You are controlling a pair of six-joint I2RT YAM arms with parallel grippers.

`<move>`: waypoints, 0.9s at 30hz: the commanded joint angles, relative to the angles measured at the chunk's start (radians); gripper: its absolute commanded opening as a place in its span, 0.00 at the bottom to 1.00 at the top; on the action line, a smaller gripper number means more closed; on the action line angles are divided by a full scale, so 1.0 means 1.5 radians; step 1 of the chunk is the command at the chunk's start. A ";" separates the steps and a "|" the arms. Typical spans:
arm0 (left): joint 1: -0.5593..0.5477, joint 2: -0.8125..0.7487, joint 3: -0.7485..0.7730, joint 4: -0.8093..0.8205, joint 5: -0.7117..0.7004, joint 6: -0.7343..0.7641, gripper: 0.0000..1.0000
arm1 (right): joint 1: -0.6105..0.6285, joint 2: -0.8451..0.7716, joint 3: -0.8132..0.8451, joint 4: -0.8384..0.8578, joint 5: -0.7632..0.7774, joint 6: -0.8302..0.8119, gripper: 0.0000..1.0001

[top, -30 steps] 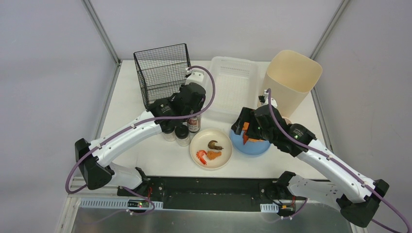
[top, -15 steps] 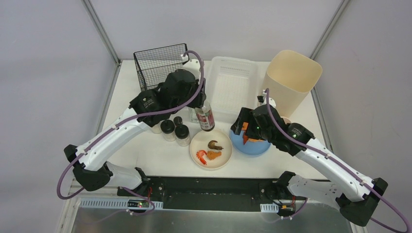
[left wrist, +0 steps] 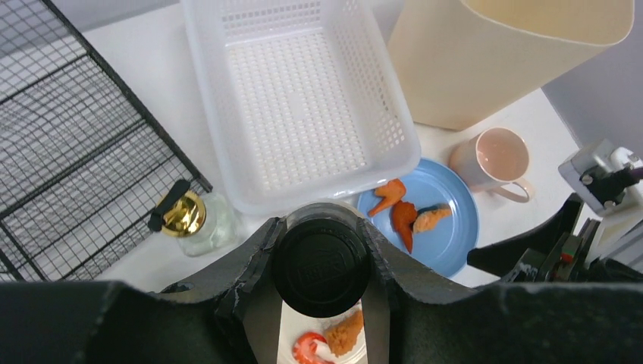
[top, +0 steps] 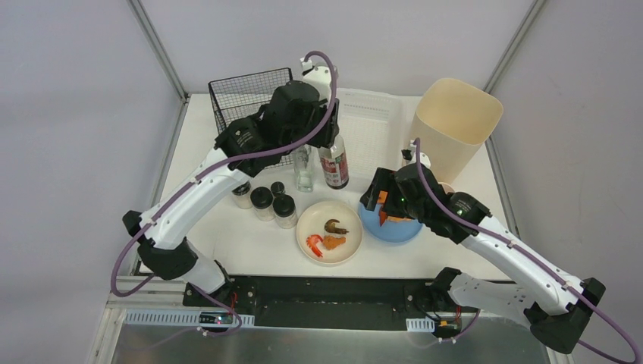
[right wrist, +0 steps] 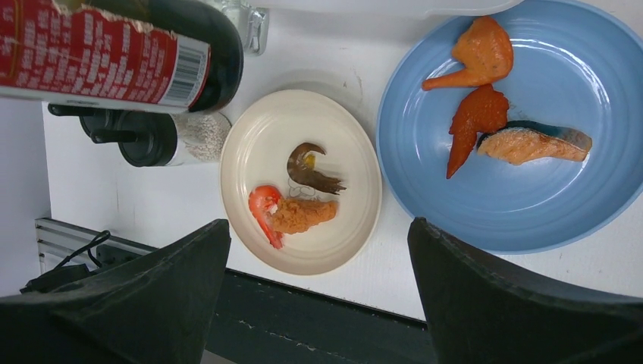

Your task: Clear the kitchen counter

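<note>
Your left tool (left wrist: 321,267) gripped the raised sauce bottle (top: 334,163), right tool (right wrist: 318,243) gaped empty; lowering that bottle into the white basket (left wrist: 303,106) seemed due next.

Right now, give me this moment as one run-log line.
left hand: shut on sauce bottle, near white basket | right hand: open, empty, above blue plate

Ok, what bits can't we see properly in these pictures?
- Left wrist view: the left pincer hides the bottle below its black cap.
- Right wrist view: the bottle's label print is too small and blurry to read.
- Top view: the right arm hides nearly all of the pink mug.
</note>
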 commanded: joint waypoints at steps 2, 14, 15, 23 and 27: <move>0.012 0.040 0.138 0.064 -0.020 0.052 0.00 | 0.001 -0.015 0.007 0.012 0.006 -0.004 0.91; 0.087 0.169 0.315 0.077 -0.025 0.069 0.00 | 0.001 -0.020 -0.004 0.016 0.002 -0.008 0.91; 0.099 0.179 0.329 0.083 -0.019 0.067 0.00 | 0.001 -0.021 -0.005 0.016 0.004 -0.010 0.91; 0.163 0.245 0.424 0.126 -0.008 0.079 0.00 | 0.000 -0.025 -0.025 0.033 -0.009 -0.001 0.91; 0.176 0.235 0.393 0.198 -0.029 0.106 0.00 | 0.001 -0.026 -0.039 0.044 -0.020 0.005 0.91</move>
